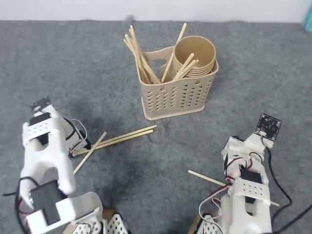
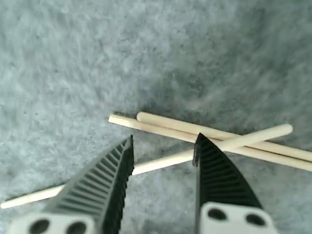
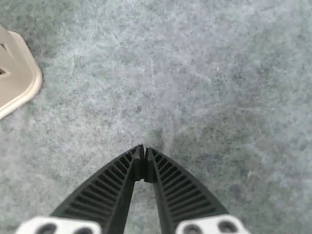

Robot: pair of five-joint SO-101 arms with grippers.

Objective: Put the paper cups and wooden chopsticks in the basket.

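— Grey carpet (image 1: 73, 63) runs under everything we see, with a pale wall (image 1: 156, 9) along the far edge. Where do our things lie?
— The basket (image 1: 178, 97) stands well away from both arms, about midway between them. We find the paper cups (image 1: 195, 53) stacked in one side of it and a bundle of chopsticks (image 1: 139, 58) leaning out of the other.
— And outside it?
— Beside our left arm (image 1: 46, 146) three loose chopsticks (image 1: 126, 135) lie crossed. A single chopstick (image 1: 207, 177) lies partly under the right arm (image 1: 248, 190).
— The pincers?
— Our left gripper (image 2: 165, 138) is half open just over the crossed sticks, holding nothing. Our right gripper (image 3: 145, 147) is pinched tight and empty over the carpet, near a corner of the basket.
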